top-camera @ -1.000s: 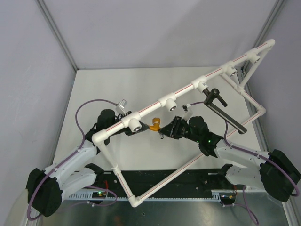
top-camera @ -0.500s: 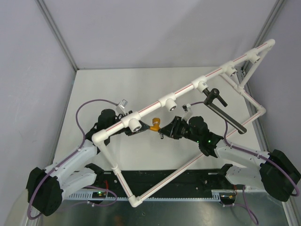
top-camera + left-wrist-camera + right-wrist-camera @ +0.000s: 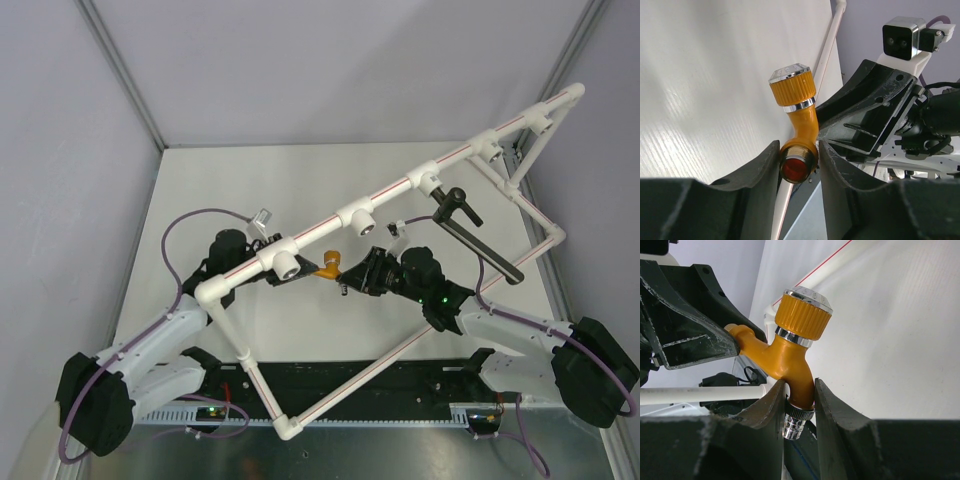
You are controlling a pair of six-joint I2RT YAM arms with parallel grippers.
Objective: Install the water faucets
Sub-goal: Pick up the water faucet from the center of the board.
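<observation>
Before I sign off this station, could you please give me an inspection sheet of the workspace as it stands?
Surface: white table, no marks seen.
Job's things: orange tap held above the table between both arms, its threaded end not in any socket; black tap sits at a socket of the white pipe frame.
Clutter: nothing seen.
Grippers: right gripper shut on the orange tap's spout neck; left gripper has its fingers close on either side of the threaded end, a firm clamp cannot be told.
Cables: purple cable loops beside the left arm, away from both taps.
Surroundings: plain grey walls.
</observation>
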